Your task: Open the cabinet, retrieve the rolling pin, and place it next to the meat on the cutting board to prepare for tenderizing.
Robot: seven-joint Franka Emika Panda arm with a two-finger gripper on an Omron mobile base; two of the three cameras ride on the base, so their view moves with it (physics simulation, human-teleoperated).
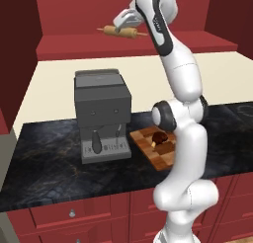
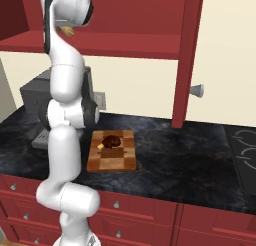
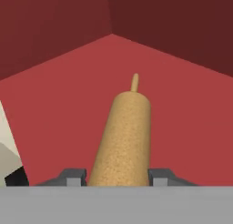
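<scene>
The cabinet (image 1: 123,44) stands open, with its red shelf bare around the rolling pin (image 1: 121,32). My gripper (image 1: 115,28) reaches into it from the right and is shut on the pin's thick tan body. In the hand view the rolling pin (image 3: 123,132) runs away from me between the two fingertips (image 3: 73,177), its far handle pointing at the cabinet's back corner. Whether it rests on the shelf or hangs just above it I cannot tell. Down on the counter the meat (image 1: 159,137) lies on the checkered cutting board (image 1: 148,149), partly behind my arm. Both show better from the right: meat (image 2: 111,140), cutting board (image 2: 112,164).
A grey coffee machine (image 1: 101,113) stands on the dark counter just left of the board. The open right cabinet door (image 2: 187,55) juts out above the counter, knob (image 2: 198,90) facing right. Red drawers (image 1: 74,212) run below, and a stove top (image 2: 245,150) is at far right.
</scene>
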